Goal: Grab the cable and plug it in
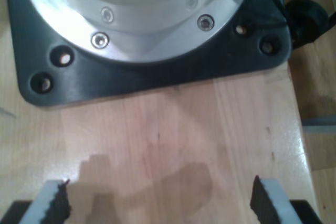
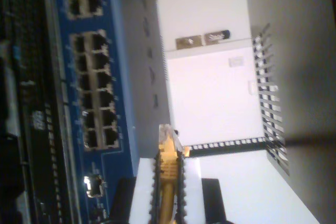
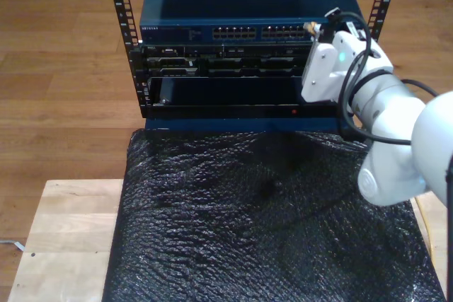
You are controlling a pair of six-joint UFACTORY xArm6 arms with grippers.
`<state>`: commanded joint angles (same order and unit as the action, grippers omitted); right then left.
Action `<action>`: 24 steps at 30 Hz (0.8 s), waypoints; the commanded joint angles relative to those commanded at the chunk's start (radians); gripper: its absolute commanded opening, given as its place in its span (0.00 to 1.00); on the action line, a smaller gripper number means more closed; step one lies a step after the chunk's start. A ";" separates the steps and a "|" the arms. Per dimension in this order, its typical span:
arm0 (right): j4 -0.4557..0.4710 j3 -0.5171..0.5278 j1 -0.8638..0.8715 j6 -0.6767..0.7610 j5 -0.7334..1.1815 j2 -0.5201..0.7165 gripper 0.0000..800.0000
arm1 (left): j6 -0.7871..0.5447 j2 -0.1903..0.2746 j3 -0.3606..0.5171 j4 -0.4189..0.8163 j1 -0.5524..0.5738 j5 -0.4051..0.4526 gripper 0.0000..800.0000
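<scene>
First wrist view: my first gripper (image 1: 160,198) hangs with its jaws spread wide apart and nothing between them, over the bare wooden tabletop (image 1: 173,129) with a black base plate (image 1: 157,74) ahead. No part in the plugging, I'd judge.

Second wrist view: here's the action. My second gripper (image 2: 168,182) is clamped on the cable (image 2: 168,174), whose clear plug (image 2: 169,139) pokes out past the pads. The cable's long axis runs along the jaws, and the blue switch (image 2: 123,77) with its port block (image 2: 94,93) lies at about ten o'clock from the plug, near but apart.

Exterior view: the arm reaches to the switch face (image 3: 244,33) at the exterior view's right, plug (image 3: 309,27) just beside the ports. It's clearly the nearer arm.
</scene>
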<state>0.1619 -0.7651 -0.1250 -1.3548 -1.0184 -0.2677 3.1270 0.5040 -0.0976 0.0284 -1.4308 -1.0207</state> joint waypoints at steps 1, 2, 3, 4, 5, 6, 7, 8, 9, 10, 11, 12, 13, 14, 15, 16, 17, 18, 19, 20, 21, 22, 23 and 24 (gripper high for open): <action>-0.003 0.002 -0.003 -0.008 -0.002 0.000 0.00 | 0.000 0.000 0.000 0.000 0.000 0.000 1.00; -0.006 0.005 -0.006 -0.014 -0.003 -0.002 0.00 | 0.000 0.000 0.000 0.000 0.000 0.000 1.00; -0.011 0.009 -0.011 -0.017 -0.009 -0.005 0.00 | 0.000 0.000 0.000 0.000 0.000 0.000 1.00; -0.023 0.011 -0.018 -0.018 -0.020 -0.008 0.00 | 0.000 0.000 0.000 0.000 0.000 0.000 1.00; -0.040 0.012 -0.031 -0.020 -0.035 -0.014 0.00 | 0.000 0.000 0.000 0.000 0.000 0.000 1.00; -0.061 0.012 -0.043 -0.028 -0.052 -0.025 0.00 | 0.000 0.000 0.000 0.000 0.000 0.000 1.00; -0.083 0.011 -0.055 -0.041 -0.069 -0.037 0.00 | 0.000 0.000 0.000 0.000 0.000 0.000 1.00; -0.103 0.009 -0.060 -0.063 -0.084 -0.046 0.00 | 0.000 0.000 0.000 0.000 0.000 0.002 1.00; -0.114 0.008 -0.060 -0.081 -0.100 -0.055 0.00 | 0.000 0.000 0.000 0.000 0.000 0.002 1.00; -0.121 0.003 -0.061 -0.098 -0.117 -0.061 0.00 | 0.000 0.000 0.000 0.000 0.000 0.000 1.00; -0.126 0.002 -0.061 -0.104 -0.129 -0.071 0.00 | 0.000 0.000 0.000 0.000 0.000 0.002 1.00; -0.126 0.002 -0.061 -0.104 -0.146 -0.081 0.00 | 0.000 0.000 0.000 0.000 0.000 0.002 1.00; -0.126 -0.002 -0.061 -0.106 -0.173 -0.098 0.00 | 0.000 0.000 0.000 0.000 0.000 0.000 1.00; -0.126 -0.006 -0.061 -0.107 -0.198 -0.110 0.00 | 0.000 0.000 0.000 0.000 0.000 0.000 1.00; -0.126 -0.015 -0.061 -0.107 -0.218 -0.120 0.00 | 0.000 0.000 0.000 0.000 0.000 0.000 1.00; -0.127 -0.025 -0.061 -0.107 -0.227 -0.124 0.00 | 0.000 0.000 0.000 0.000 0.000 0.000 1.00; -0.127 -0.026 -0.061 -0.107 -0.227 -0.129 0.00 | 0.000 0.000 0.000 0.000 0.000 0.000 1.00; -0.127 -0.029 -0.061 -0.106 -0.229 -0.133 0.00 | 0.000 0.000 0.000 0.000 0.000 0.002 1.00; -0.129 -0.032 -0.061 -0.106 -0.230 -0.141 0.00 | 0.000 0.000 0.000 0.000 0.000 0.000 1.00; -0.130 -0.037 -0.061 -0.107 -0.229 -0.147 0.00 | 0.002 0.000 0.000 0.000 0.000 0.002 1.00; -0.132 -0.044 -0.061 -0.107 -0.229 -0.149 0.00 | 0.000 0.000 0.000 0.000 0.000 0.000 1.00; -0.137 -0.052 -0.061 -0.107 -0.227 -0.150 0.00 | 0.000 0.000 0.000 0.000 0.000 0.002 1.00; -0.144 -0.052 -0.063 -0.107 -0.227 -0.152 0.00 | 0.000 0.000 0.000 0.000 0.000 0.002 1.00; -0.155 -0.051 -0.063 -0.107 -0.227 -0.153 0.00 | 0.000 0.000 0.000 0.000 0.000 0.002 1.00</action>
<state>0.0069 -0.8157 -0.1880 -1.4622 -1.2455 -0.4212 3.1270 0.5040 -0.0976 0.0284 -1.4308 -1.0192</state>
